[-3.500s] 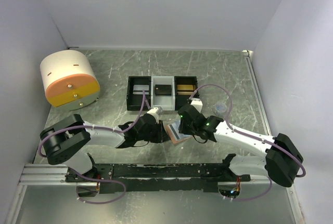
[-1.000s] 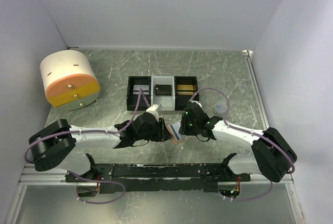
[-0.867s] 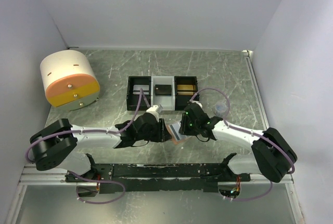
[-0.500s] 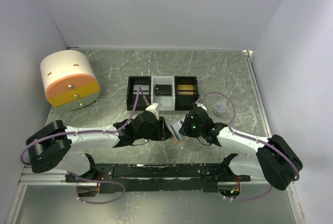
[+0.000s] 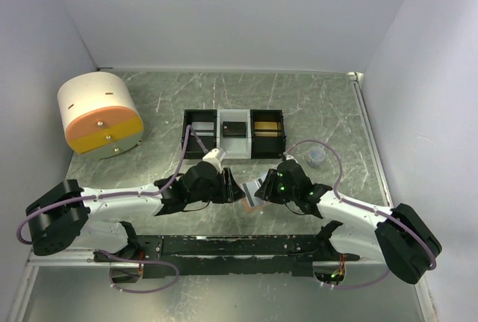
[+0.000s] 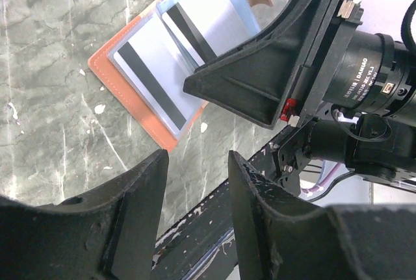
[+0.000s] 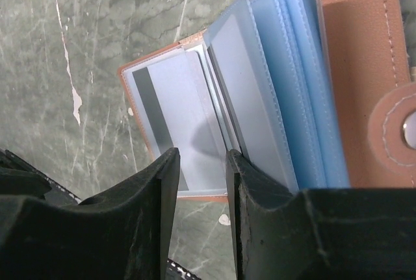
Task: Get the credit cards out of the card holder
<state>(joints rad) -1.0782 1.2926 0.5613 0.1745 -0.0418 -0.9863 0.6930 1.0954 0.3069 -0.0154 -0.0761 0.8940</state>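
The card holder (image 5: 253,202) lies open on the table between my two grippers, salmon-orange outside (image 7: 354,65) with light blue sleeves. Grey credit cards (image 6: 148,75) with black stripes sit in its clear sleeves (image 7: 166,108). My left gripper (image 5: 233,186) hovers just left of the holder, open, and between its fingers (image 6: 198,166) only the table and rail show. My right gripper (image 5: 260,187) stands open over the holder's near edge (image 7: 198,163). Its right finger rests against the raised blue pages. One right finger (image 6: 253,78) covers part of the holder's right side in the left wrist view.
A black-and-white three-compartment tray (image 5: 233,115) with cards in it stands behind the grippers. A round white and orange drawer box (image 5: 101,113) sits at the far left. A small clear cup (image 5: 317,156) is right of the tray. The black rail (image 5: 239,246) runs along the near edge.
My left jaws have opened wider and the left wrist has risen a little. The right arm has stretched lower, its gripper staying at the holder.
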